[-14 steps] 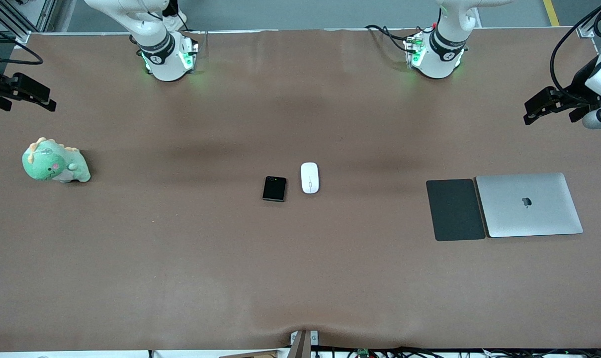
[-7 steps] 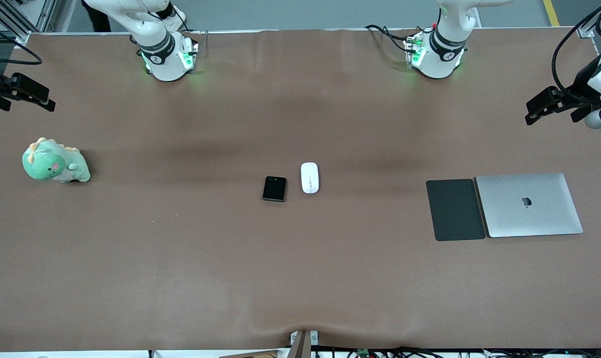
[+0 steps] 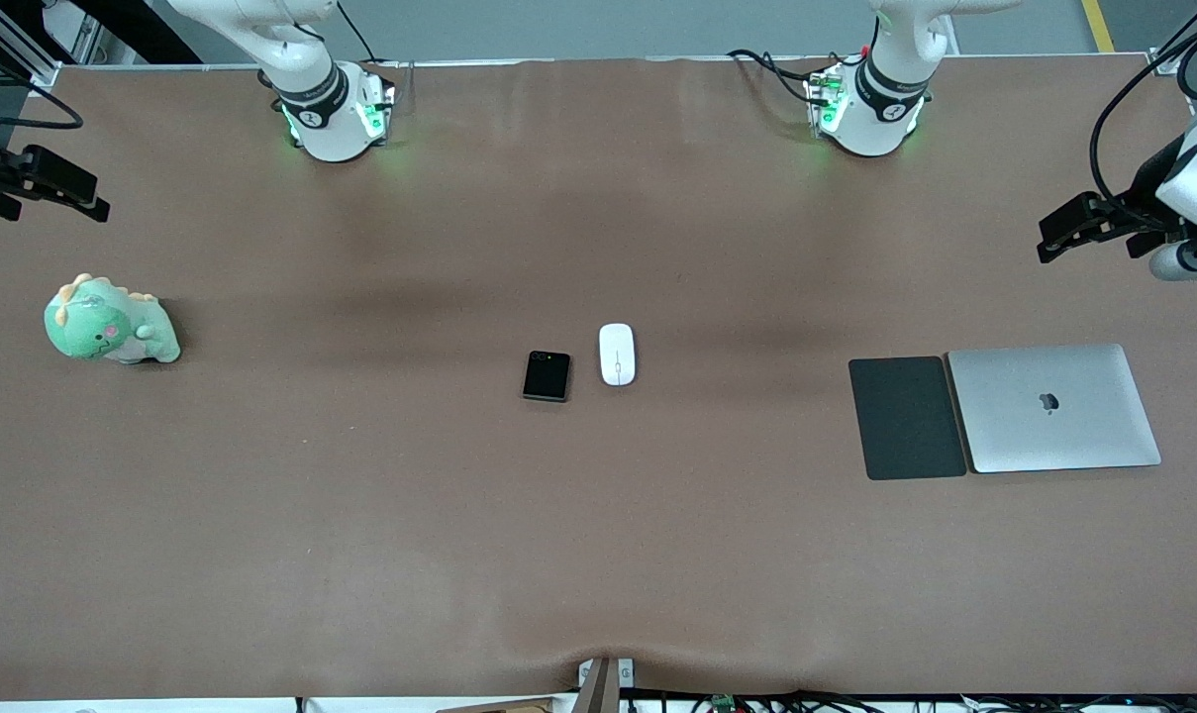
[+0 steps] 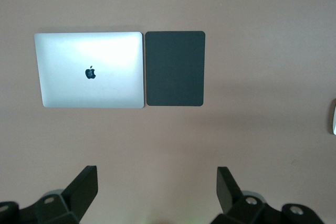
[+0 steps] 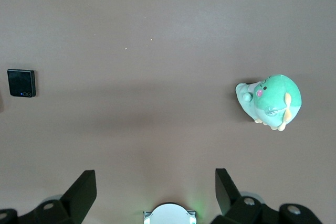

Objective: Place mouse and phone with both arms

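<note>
You see that almost nothing on the table has changed in the last second: the mouse (image 3: 617, 354) and the phone (image 3: 547, 375) lie at the same place near the middle of the table, just beside each other but not touching, the phone slightly nearer to the front camera and toward the right arm's end. What did change is small, and it is on the left arm: the left gripper (image 3: 1081, 226), high over the left arm's end of the table, has shifted a little downward and inward compared with half a second ago. The right gripper (image 3: 39, 184) hangs over the right arm's end, above the green toy dinosaur (image 3: 109, 322), and it looks nearly unmoved. Both grippers are empty with fingers spread wide, as each wrist view shows bare table between them. The left wrist view looks down on the silver laptop (image 4: 90, 70) and the dark pad (image 4: 175, 68) touching its side. For you this means, in my judgement, that the task is only at its beginning: no object is grasped yet, and both arms must travel far toward the centre.
</note>
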You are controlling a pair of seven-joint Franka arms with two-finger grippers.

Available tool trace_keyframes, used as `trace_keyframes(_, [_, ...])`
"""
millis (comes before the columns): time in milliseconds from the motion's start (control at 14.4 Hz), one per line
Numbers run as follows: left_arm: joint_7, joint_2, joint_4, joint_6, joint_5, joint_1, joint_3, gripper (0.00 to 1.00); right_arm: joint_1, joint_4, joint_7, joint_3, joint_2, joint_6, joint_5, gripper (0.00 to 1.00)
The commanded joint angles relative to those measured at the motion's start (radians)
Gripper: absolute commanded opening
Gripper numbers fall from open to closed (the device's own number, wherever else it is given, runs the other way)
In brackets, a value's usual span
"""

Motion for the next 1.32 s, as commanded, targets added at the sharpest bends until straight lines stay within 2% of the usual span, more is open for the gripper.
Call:
trace_keyframes(0, [-0.020,0.023,0.008,-0.021,-0.009,-0.022,-0.028,1.00,-0.008,-0.012,-0.008,0.000,-0.020,-0.004,0.003,1.00])
trace_keyframes(208, [-0.033,0.051,-0.033,0.020,-0.015,-0.027,-0.040,1.00,-0.008,-0.012,-0.008,0.000,-0.020,-0.005,0.003,1.00])
trace_keyframes(347, [-0.063,0.075,-0.064,0.080,-0.040,-0.026,-0.072,1.00,-0.008,-0.012,-0.008,0.000,-0.020,-0.005,0.003,1.00])
trace_keyframes(486, [-0.111,0.095,-0.099,0.167,-0.040,-0.026,-0.129,1.00,-0.008,-0.014,-0.008,0.000,-0.020,-0.005,0.003,1.00])
trace_keyframes(833, [-0.347,0.225,-0.099,0.284,-0.026,-0.038,-0.292,1.00,-0.008,-0.014,-0.008,0.000,-0.020,-0.005,0.003,1.00])
trace_keyframes(1042, [-0.459,0.301,-0.093,0.359,-0.020,-0.125,-0.309,1.00,-0.008,-0.014,-0.008,0.000,-0.020,-0.005,0.003,1.00])
trace_keyframes(1250, [-0.571,0.383,-0.075,0.416,0.050,-0.225,-0.310,1.00,-0.008,-0.014,-0.009,0.000,-0.020,-0.007,0.002,1.00])
